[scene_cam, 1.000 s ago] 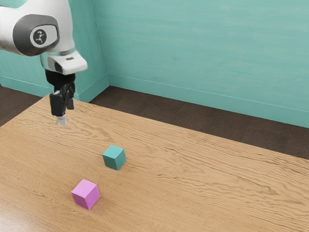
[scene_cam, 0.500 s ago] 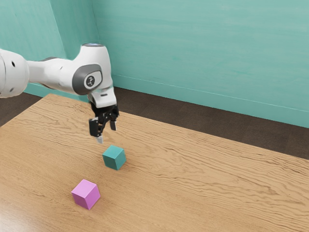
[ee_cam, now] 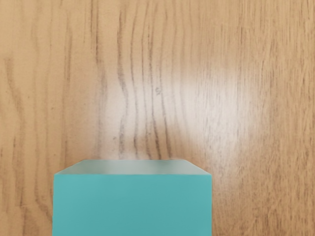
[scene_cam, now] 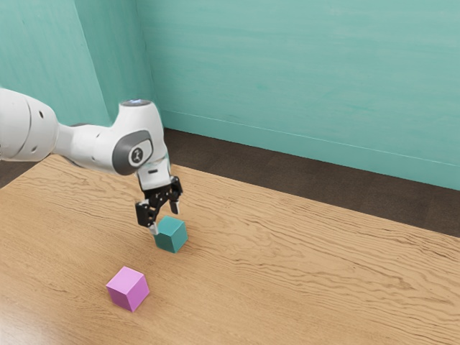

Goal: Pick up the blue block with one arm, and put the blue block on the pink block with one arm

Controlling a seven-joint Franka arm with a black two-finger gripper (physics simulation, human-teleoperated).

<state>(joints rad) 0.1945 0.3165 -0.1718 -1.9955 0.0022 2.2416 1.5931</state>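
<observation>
Pincer (scene_cam: 164,218): black, two-fingered, on the white arm (scene_cam: 86,144) entering from the exterior view's left. Fingers spread apart, holding nothing.

Position: directly over the blue block (scene_cam: 171,235), fingertips level with its upper edges, one on each side. Whether either tip touches it cannot be told.

Blue block: teal-blue cube with matte, unmarked faces and no long axis. Rests flat on the wooden surface (scene_cam: 302,273). In the wrist view it lies just under the hand, its near face squared to the camera (ee_cam: 132,204).

Judgement: a short straight descent, then closing, should seat the grasp.

Pink block (scene_cam: 128,288): cube on the same surface, near the blue one but apart from it, toward the camera and the exterior view's left.
</observation>
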